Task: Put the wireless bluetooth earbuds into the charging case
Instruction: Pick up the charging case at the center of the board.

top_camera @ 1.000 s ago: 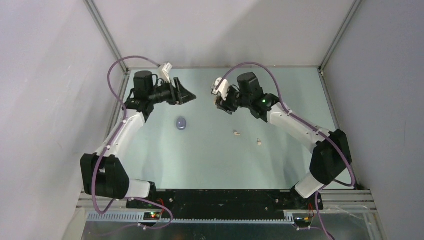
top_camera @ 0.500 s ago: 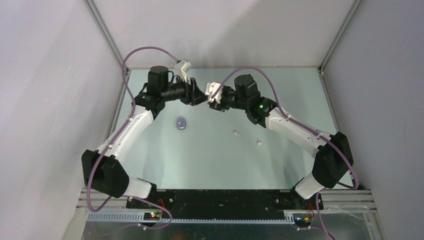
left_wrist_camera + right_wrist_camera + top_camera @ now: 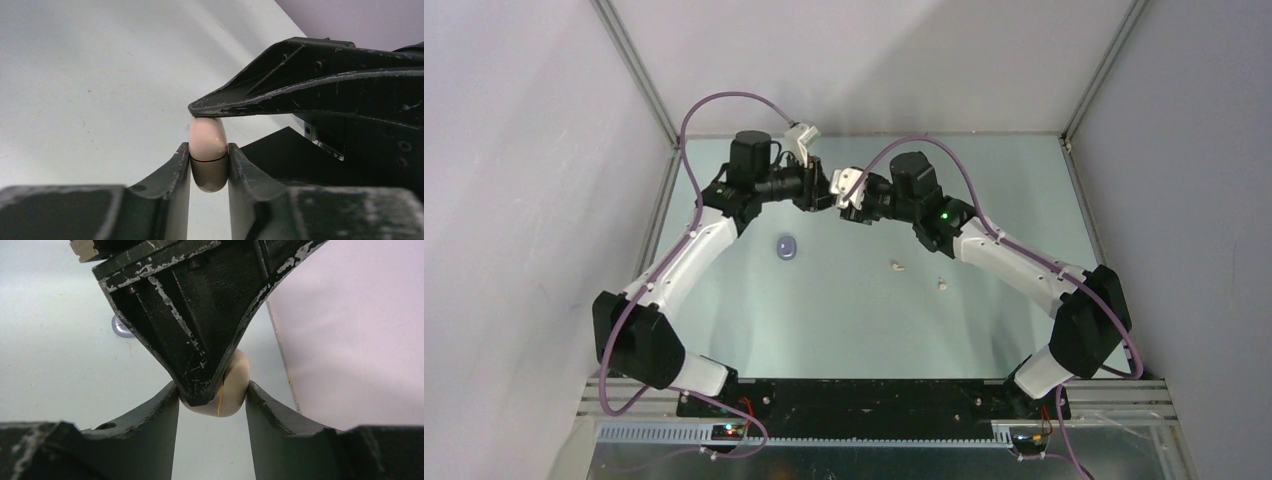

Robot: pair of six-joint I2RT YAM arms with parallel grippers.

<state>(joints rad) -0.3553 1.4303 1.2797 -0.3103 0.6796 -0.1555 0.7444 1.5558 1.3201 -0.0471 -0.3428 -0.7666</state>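
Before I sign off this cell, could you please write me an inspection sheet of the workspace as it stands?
Surface: pale green tabletop, no spills seen.
Job's things: cream charging case gripped between both hands; two white earbuds loose on the tabletop; lavender oval piece lying apart, bud or case unclear.
Clutter: nothing seen.
Hands: left hand shut on the case's sides; right hand shut on it too.
Cables: purple cables arching over both arms, clear of the loose items.
Surroundings: grey walls, aluminium frame posts at the far corners.
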